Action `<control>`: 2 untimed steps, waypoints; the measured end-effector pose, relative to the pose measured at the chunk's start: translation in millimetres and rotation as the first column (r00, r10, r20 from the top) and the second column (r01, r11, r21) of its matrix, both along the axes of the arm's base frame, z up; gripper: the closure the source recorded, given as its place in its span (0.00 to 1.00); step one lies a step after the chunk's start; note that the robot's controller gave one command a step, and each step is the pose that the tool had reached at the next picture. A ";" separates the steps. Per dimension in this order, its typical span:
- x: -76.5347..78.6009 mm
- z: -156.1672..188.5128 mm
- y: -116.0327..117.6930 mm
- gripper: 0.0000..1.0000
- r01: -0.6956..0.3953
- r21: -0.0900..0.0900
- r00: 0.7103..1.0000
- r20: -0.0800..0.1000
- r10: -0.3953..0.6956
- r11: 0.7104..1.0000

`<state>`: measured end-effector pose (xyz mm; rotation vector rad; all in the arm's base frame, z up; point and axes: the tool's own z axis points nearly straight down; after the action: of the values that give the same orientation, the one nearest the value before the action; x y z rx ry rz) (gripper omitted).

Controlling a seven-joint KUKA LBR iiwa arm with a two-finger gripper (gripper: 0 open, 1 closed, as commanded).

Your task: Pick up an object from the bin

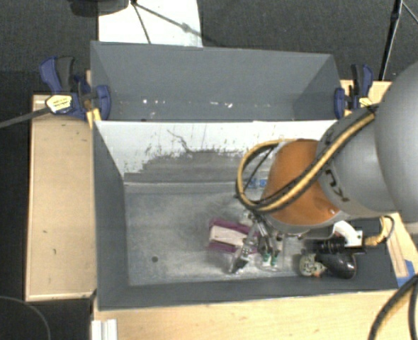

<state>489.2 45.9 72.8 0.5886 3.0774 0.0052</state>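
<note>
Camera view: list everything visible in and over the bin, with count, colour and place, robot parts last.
bin: one, grey metal, centre of the view
flat packet: one, purple and white, near-middle floor, just left of the gripper
dark lump: one, perhaps two pieces, black, near right corner
white piece: one, white, just behind the dark lump
round piece: one, greyish tan, left of the dark lump
gripper: one, metallic, low beside the packet
orange cover: one, on the wrist
cables: black and yellow loop
arm: one, grey, from the right
</note>
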 end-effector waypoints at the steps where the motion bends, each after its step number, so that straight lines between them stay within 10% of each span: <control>1: 1.5 1.6 0.4 0.00 -0.003 -0.001 1.000 -0.003 0.003 1.000; 2: 4.5 3.4 -0.7 1.00 -0.001 -0.002 1.000 0.008 0.001 1.000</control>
<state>493.7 45.2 76.3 0.5856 3.0700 0.0044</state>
